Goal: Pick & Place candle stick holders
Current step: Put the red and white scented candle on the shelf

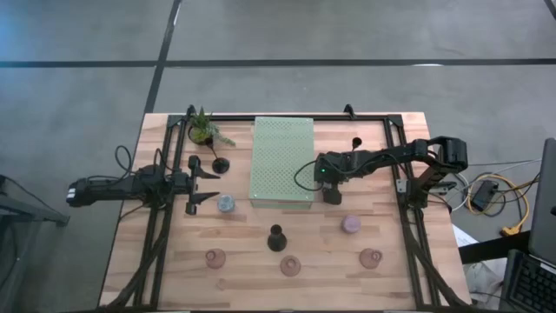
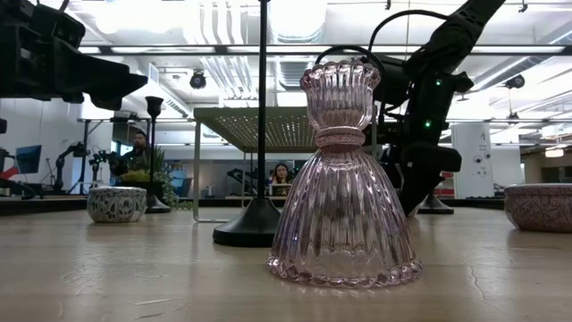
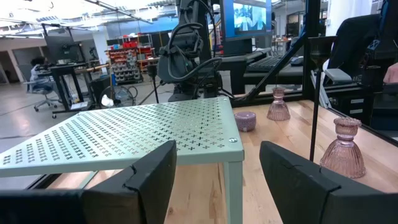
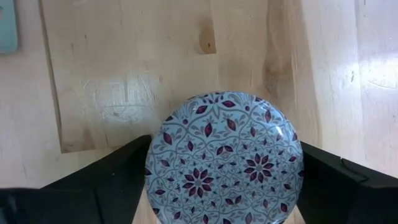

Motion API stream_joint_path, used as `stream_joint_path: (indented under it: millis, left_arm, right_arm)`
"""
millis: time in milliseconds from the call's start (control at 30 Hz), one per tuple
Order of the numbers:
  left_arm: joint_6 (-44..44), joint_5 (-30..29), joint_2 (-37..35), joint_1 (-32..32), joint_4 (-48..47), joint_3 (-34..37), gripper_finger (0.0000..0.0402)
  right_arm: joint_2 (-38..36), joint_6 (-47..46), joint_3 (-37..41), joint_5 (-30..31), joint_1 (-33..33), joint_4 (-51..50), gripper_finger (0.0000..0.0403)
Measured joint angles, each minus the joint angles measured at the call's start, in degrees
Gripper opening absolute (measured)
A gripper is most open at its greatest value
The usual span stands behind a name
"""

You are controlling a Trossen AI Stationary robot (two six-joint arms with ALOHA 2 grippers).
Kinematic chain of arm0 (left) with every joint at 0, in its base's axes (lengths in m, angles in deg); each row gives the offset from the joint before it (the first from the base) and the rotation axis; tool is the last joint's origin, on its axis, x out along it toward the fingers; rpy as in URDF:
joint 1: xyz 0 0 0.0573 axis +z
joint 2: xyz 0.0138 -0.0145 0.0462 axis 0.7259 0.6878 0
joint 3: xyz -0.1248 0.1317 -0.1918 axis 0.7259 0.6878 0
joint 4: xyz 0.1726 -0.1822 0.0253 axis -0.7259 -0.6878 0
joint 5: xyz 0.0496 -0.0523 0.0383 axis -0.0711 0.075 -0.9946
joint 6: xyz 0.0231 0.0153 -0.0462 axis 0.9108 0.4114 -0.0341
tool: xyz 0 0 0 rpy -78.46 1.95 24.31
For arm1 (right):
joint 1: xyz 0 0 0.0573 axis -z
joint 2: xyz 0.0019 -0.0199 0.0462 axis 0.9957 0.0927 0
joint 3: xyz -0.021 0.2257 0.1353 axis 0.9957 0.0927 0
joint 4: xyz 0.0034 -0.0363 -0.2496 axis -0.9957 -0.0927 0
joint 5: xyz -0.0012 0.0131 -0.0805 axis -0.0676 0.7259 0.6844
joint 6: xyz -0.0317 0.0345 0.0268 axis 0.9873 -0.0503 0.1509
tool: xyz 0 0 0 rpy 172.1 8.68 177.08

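Observation:
My right gripper (image 1: 332,193) is beside the near right corner of the pale green perforated mat (image 1: 282,161). It is closing on a pale blue patterned round cup (image 4: 224,155), which it hides in the high view. My left gripper (image 1: 211,185) is open and empty at the table's left, between a black candlestick (image 1: 219,163) and another pale blue cup (image 1: 226,203). Two more black candlesticks stand on their bases, one near the middle (image 1: 276,237) and one at the far right (image 1: 355,141). Three pink glass holders (image 1: 290,265) and a lilac cup (image 1: 351,224) stand near the front. My right gripper has the pale blue cup between its two fingers (image 4: 124,168), which are closing on its round side wall (image 4: 152,162) on opposite sides. The fingers come from above, pointing down. The cup's patterned face is level and faces up. I cannot tell whether it rests on the table.
A small green potted plant (image 1: 204,130) stands at the far left. The mat is a raised shelf on thin legs (image 3: 233,180). In the low view a pink glass holder (image 2: 344,179) stands close in front. People sit in the room behind.

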Motion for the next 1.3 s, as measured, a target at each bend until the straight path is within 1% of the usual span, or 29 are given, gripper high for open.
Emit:
stream_joint_path:
  millis: [233, 700, 867, 1133, 1300]
  left_arm:
    - [0.0, 0.0, 0.0, 0.0, 0.0, 0.0, 0.0236]
    - [0.0, 0.0, 0.0, 0.0, 0.0, 0.0, 0.0236]
    - [0.0, 0.0, 0.0, 0.0, 0.0, 0.0, 0.0236]
    - [0.0, 0.0, 0.0, 0.0, 0.0, 0.0, 0.0236]
    - [0.0, 0.0, 0.0, 0.0, 0.0, 0.0, 0.0236]
  right_arm:
    - [0.0, -0.5, 0.1, 0.4, 0.1, 0.1, 0.0292]
    - [-0.6, -1.0, 0.1, 2.1, 0.1, -0.6, 0.0291]
    - [-2.4, -0.9, 0.2, 3.3, 0.3, -3.6, 0.0291]
    - [-5.8, -1.2, -0.8, 2.0, 0.3, -6.9, 0.0291]
    - [-8.1, -1.1, -3.2, 1.7, 0.3, -11.0, 0.0291]
